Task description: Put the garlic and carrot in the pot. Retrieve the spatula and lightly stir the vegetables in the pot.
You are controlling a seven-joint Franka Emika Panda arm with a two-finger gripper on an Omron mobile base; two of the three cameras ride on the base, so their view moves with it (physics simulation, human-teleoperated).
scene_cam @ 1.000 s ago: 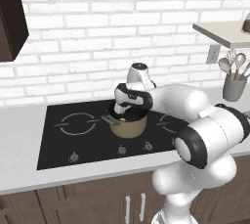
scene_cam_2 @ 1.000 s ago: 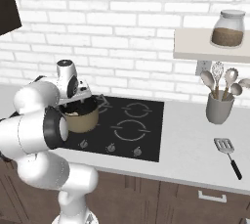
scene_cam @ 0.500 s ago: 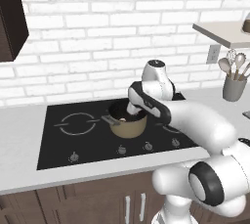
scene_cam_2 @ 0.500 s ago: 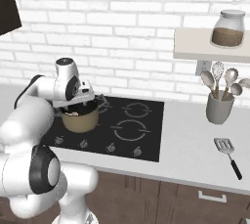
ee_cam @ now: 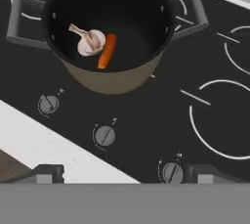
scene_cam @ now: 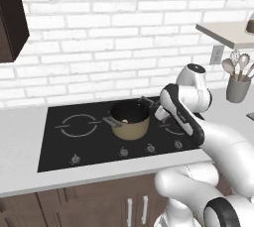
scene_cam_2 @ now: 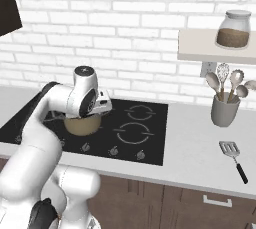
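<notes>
The tan-gold pot (ee_cam: 113,82) stands on the middle front burner of the hob, and I also see it from the base as the pot (scene_cam: 130,128) and, half hidden behind my hand, the pot (scene_cam_2: 80,125). Inside it the whitish garlic (ee_cam: 91,42) lies against the orange carrot (ee_cam: 107,51). My gripper (ee_cam: 126,174) is open and empty, hovering above the knobs just in front and right of the pot; from the right side the gripper (scene_cam_2: 101,109) sits beside the pot's rim. The grey spatula (scene_cam_2: 233,156) lies flat on the counter far to the right.
The black hob (scene_cam: 64,144) has a row of knobs (ee_cam: 105,135) along its front. A grey utensil holder (scene_cam_2: 223,110) with spoons and a whisk stands at the back right, under a shelf with a glass jar (scene_cam_2: 233,29).
My hand has drawn away from above the pot toward the right and front, with the fingers staying wide apart. The garlic and carrot stay in the pot.
</notes>
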